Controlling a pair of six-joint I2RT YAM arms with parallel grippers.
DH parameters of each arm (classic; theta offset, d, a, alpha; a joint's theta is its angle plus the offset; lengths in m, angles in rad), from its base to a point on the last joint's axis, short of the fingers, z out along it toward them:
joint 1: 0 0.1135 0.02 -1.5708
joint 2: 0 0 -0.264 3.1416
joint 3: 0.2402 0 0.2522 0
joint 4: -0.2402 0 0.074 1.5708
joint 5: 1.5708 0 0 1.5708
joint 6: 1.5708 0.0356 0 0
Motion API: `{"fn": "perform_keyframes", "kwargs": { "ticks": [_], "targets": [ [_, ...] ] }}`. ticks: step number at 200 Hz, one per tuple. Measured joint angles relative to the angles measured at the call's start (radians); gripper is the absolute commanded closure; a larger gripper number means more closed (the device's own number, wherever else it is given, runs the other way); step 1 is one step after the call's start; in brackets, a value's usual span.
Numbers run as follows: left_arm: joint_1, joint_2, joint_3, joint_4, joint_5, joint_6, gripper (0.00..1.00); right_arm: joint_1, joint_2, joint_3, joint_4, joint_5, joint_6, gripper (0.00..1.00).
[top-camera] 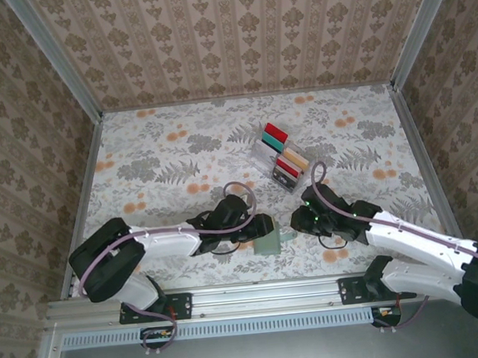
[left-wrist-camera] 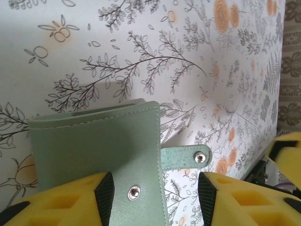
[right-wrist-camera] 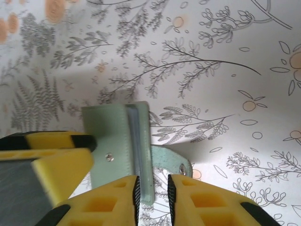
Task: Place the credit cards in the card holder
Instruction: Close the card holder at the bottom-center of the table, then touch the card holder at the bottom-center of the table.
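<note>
First, confirm that the card holder [left-wrist-camera: 94, 146] lies on the floral table [top-camera: 163, 169] between the two arms. The left gripper [left-wrist-camera: 155, 201] stands half-wide astride the holder's snap side, with one pad [left-wrist-camera: 104, 197] over the cover and nothing clamped. The right gripper [right-wrist-camera: 153, 197] is narrow, with nothing between its pads. The credit cards [top-camera: 275, 132] stand in the clear rack [top-camera: 259, 154], well beyond the holder. Pin the holder flat with the left gripper, raise the cover edge slowly with the right, and expose the pockets before you fetch a card
</note>
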Motion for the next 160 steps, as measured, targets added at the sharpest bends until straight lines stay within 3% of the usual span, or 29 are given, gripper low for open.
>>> {"fn": "perform_keyframes", "kwargs": {
  "ticks": [40, 160],
  "targets": [
    [-0.004, 0.022, 0.0, 0.021, -0.001, -0.018, 0.57, -0.002, 0.005, -0.013, 0.054, -0.048, 0.003, 0.83],
    [-0.005, 0.016, -0.016, 0.033, -0.016, -0.028, 0.68, -0.001, 0.244, 0.004, 0.232, -0.158, 0.015, 0.92]
  ]
}}
